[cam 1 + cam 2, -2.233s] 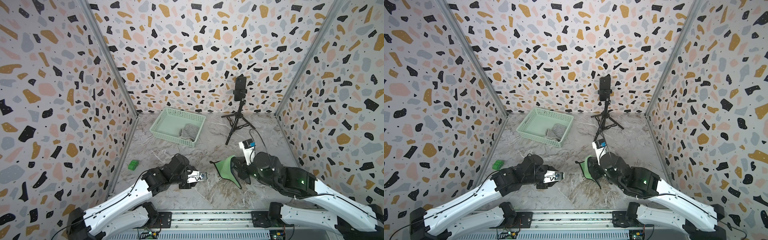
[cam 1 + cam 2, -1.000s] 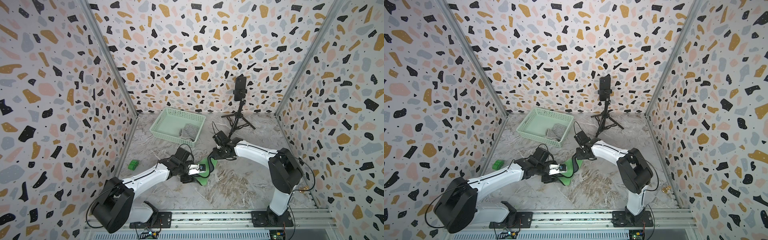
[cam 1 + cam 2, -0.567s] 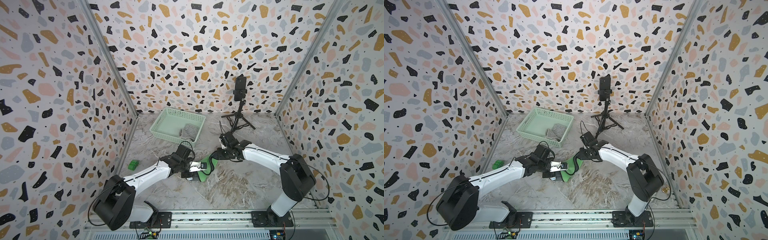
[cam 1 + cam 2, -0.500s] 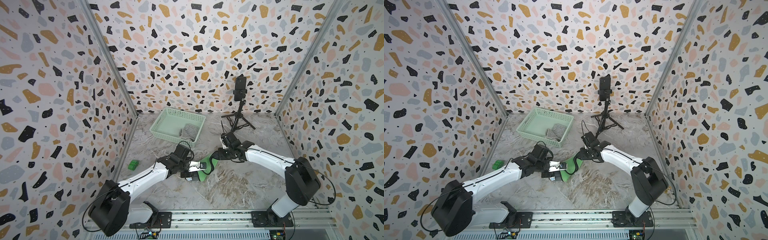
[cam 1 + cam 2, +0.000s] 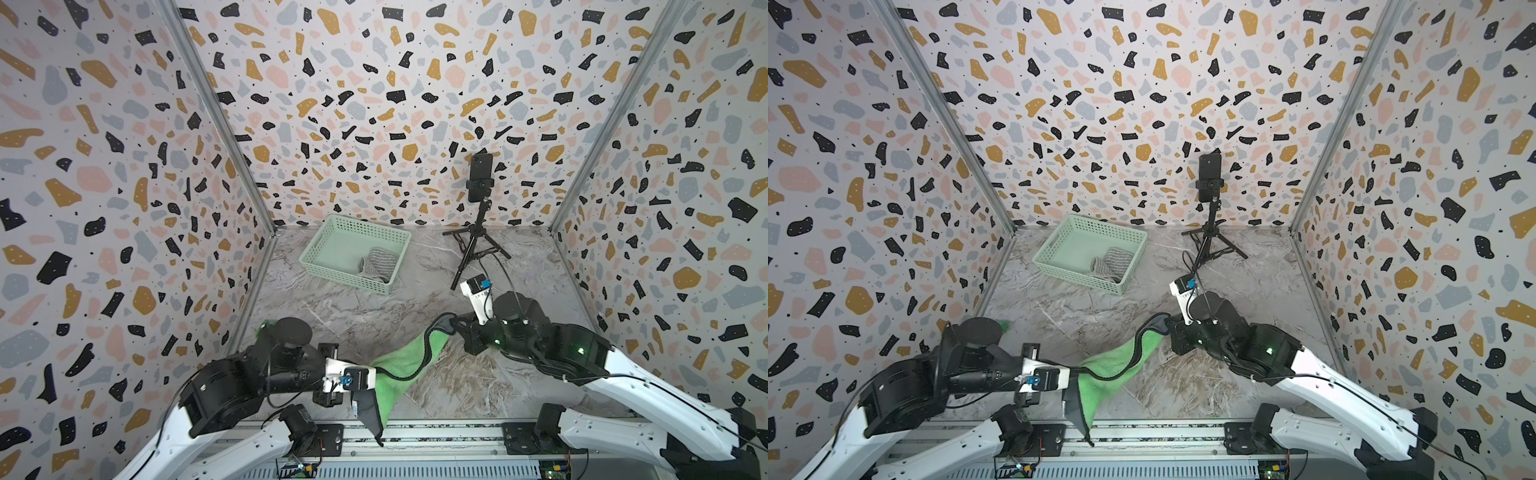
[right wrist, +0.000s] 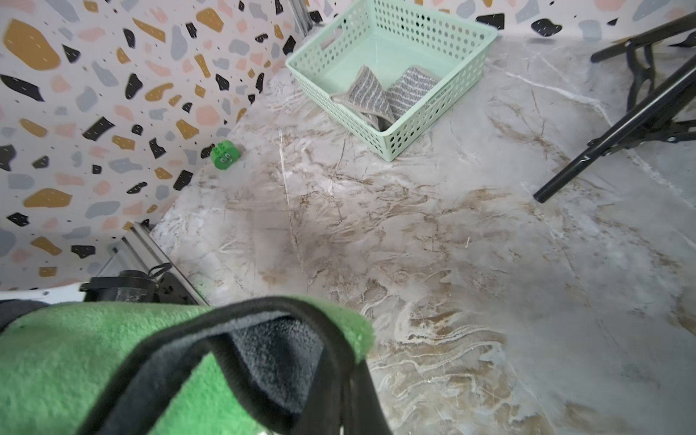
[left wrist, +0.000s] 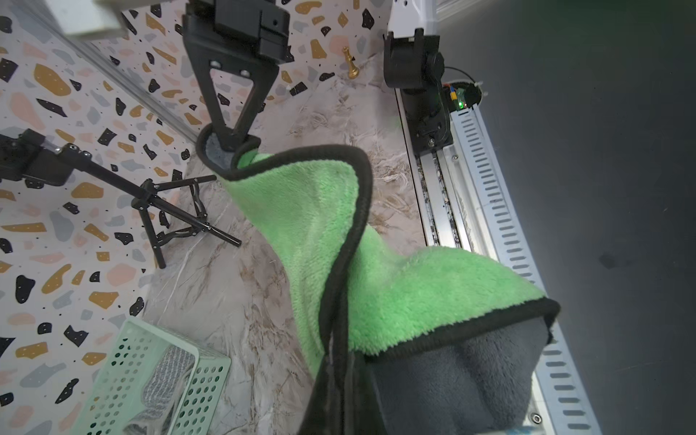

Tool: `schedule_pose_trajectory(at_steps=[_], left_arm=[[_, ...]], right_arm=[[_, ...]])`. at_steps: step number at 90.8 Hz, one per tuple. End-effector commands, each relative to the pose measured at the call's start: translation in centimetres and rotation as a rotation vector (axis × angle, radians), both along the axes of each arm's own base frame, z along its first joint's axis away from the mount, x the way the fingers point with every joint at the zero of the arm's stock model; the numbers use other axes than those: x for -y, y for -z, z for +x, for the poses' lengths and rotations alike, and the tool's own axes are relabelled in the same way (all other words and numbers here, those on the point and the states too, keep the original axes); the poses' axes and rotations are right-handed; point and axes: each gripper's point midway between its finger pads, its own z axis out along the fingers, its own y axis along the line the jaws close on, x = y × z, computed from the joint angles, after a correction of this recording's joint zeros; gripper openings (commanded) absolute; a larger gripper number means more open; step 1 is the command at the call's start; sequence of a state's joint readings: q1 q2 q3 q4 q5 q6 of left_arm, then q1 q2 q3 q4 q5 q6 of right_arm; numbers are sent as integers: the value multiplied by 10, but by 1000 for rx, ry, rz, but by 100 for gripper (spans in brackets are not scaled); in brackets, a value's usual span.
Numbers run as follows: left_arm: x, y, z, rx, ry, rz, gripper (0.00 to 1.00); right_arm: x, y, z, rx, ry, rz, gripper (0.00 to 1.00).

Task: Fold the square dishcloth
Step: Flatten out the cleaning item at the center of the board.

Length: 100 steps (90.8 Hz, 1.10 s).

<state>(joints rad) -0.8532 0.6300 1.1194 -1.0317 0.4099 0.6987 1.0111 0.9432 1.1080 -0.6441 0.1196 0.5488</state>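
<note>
The square dishcloth (image 5: 405, 357) (image 5: 1113, 368) is green on one face and grey on the other, with black trim. It hangs stretched between my two grippers above the marble floor, near the front. My left gripper (image 5: 370, 380) (image 5: 1069, 376) (image 7: 339, 395) is shut on its edge, and a grey corner droops from there over the front rail. My right gripper (image 5: 451, 326) (image 5: 1167, 326) (image 7: 229, 139) (image 6: 350, 399) is shut on the far corner, where the trim curls around its fingertips. In the right wrist view the dishcloth (image 6: 75, 357) fills the nearest part.
A mint basket (image 5: 316, 253) holding a striped grey cloth (image 5: 378, 264) stands at the back left. A phone on a black tripod (image 5: 480, 178) stands at the back. A green toy block (image 6: 225, 155) sits by the left wall, and a small gold chess piece (image 7: 351, 66) by the right wall.
The left gripper closed on the dishcloth's edge. The left arm then drew up and away from the right one, lifting the dishcloth and stretching it between them.
</note>
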Motion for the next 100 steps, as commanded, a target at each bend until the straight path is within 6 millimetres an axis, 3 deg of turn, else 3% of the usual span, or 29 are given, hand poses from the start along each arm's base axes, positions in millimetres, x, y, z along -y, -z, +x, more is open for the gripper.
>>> schedule_pose_trajectory(at_steps=[1, 6, 19, 23, 29, 34, 43, 52, 59, 66, 72, 85, 93, 100], left_arm=[[-9, 59, 12, -158, -122, 194, 0], [-3, 89, 38, -149, -193, 280, 0], [10, 171, 95, -122, -322, 505, 1], [15, 188, 112, -83, -357, 519, 15], [28, 196, 130, -37, -384, 477, 39], [35, 196, 136, -42, -391, 442, 61], [33, 191, 126, -94, -339, 430, 75], [30, 188, 106, -94, -242, 417, 77], [41, 175, 88, -125, -158, 323, 79], [59, 159, 86, -144, -133, 200, 79], [75, 157, 91, -156, -120, 153, 79], [102, 184, 125, -187, -211, 214, 73], [106, 206, 133, -176, -215, 263, 72], [108, 214, 137, -163, -221, 304, 72]], right_arm=[[3, 32, 12, -46, 40, -158, 0], [-9, 56, 27, -111, 34, -218, 0], [-43, 147, 73, -367, 22, -261, 0], [-47, 168, 86, -407, 37, -273, 0], [-51, 189, 104, -416, 64, -305, 0], [-52, 192, 117, -387, 87, -314, 0], [-52, 187, 135, -357, 116, -303, 0], [-52, 183, 141, -371, 120, -276, 0], [-54, 186, 138, -395, 109, -270, 0], [-54, 192, 136, -419, 109, -270, 0], [-51, 196, 135, -434, 115, -268, 0], [-44, 205, 137, -474, 138, -220, 0], [-41, 210, 135, -501, 138, -189, 0], [-36, 214, 136, -512, 144, -190, 0]])
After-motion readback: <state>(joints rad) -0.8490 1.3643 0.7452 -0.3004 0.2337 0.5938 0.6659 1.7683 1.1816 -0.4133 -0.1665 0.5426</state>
